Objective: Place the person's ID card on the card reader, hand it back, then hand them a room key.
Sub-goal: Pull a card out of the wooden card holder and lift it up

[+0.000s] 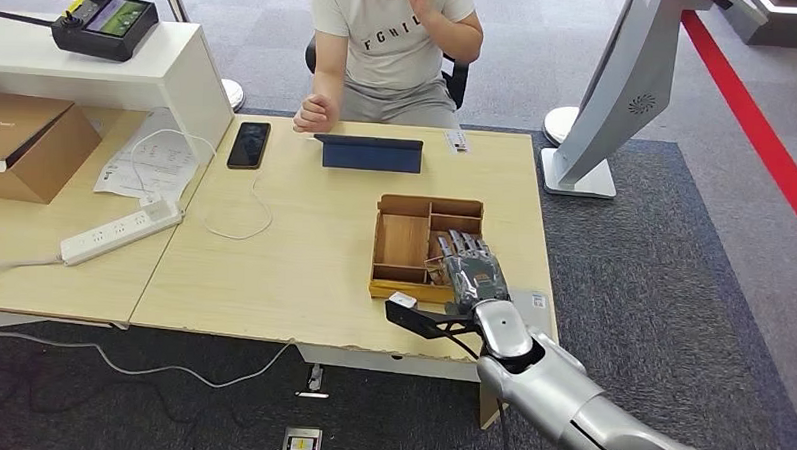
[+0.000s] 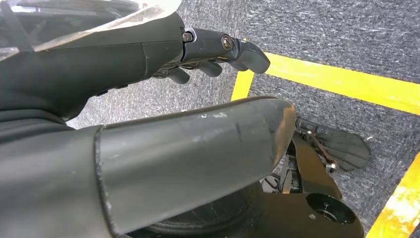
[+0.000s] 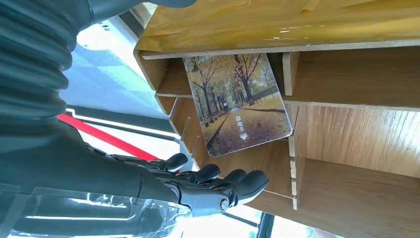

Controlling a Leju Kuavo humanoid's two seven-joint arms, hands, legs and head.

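Observation:
My right hand (image 1: 470,268) hovers with its fingers stretched out over the right side of a wooden divided box (image 1: 402,282) on the table, and holds nothing. In the right wrist view a room key card (image 3: 237,101) printed with an autumn tree avenue leans in a slot of the box (image 3: 346,129). The fingers (image 3: 218,181) lie beside the card, apart from it. A tablet in a dark blue case stands at the table's far edge, a small white card (image 1: 457,140) just right of it. My left hand (image 2: 218,49) hangs over grey carpet, holding nothing.
A person (image 1: 391,45) sits across the table, one fist near the tablet. A black phone (image 1: 248,145) with a cable, papers (image 1: 147,161), a power strip (image 1: 119,233) and a cardboard box (image 1: 27,142) lie to the left. A white stand (image 1: 576,171) rises at the right.

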